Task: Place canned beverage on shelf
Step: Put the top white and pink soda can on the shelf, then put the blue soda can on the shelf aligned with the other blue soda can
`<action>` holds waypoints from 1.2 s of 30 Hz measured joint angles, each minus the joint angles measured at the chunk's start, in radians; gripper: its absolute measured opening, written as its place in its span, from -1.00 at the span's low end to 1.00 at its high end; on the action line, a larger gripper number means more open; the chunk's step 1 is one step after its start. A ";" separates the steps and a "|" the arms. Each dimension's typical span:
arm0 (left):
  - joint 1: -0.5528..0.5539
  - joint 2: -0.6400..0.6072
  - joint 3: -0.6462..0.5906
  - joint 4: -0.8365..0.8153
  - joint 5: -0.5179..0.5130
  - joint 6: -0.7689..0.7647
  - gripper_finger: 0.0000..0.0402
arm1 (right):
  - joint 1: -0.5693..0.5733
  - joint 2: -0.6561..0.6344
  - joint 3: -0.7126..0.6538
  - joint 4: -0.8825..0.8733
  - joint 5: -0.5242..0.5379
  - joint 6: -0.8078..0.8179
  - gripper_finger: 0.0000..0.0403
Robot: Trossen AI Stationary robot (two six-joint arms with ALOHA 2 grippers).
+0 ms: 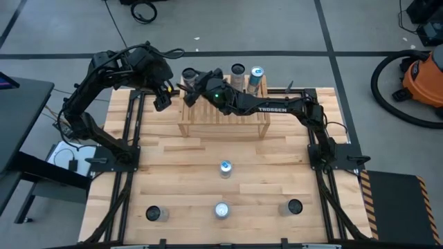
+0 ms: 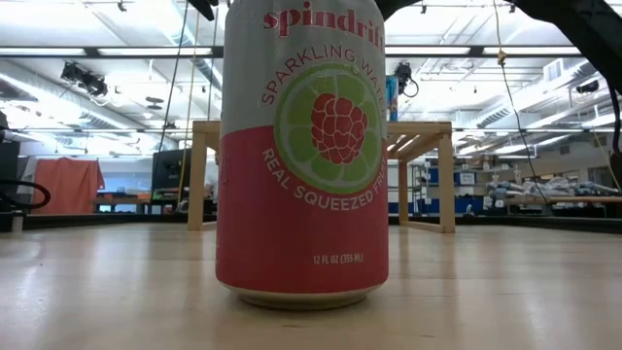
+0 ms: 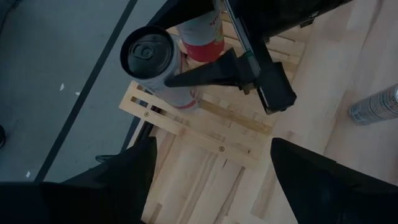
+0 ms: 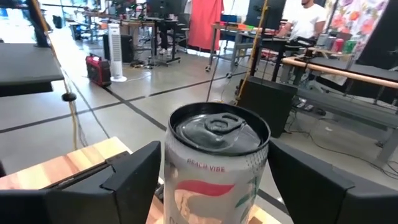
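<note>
Butcher-block table (image 1: 208, 155): right gripper (image 1: 188, 80) opening around white-and-red can (image 4: 214, 168) upright on pale slatted wooden shelf (image 1: 223, 119); release fully, then back away. Left gripper (image 1: 161, 99) spread, beside shelf.

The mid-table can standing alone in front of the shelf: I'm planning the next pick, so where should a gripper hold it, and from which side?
Probably its round side wall at mid-height, fingers on opposite sides. The mid-table can stands upright with bare table around it, so either side works. The open left gripper is free; the right gripper is letting go of a second can at the shelf.
</note>
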 joint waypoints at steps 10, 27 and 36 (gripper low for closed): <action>0.000 0.000 0.000 0.000 0.000 0.000 0.58 | 0.001 -0.003 -0.001 0.000 -0.002 -0.007 0.61; 0.000 0.000 0.000 0.000 0.000 0.001 0.58 | 0.043 -0.136 -0.001 -0.010 0.024 -0.265 0.62; 0.000 -0.001 0.000 0.000 0.000 0.027 0.58 | 0.101 -0.306 -0.001 -0.157 0.056 -0.428 0.61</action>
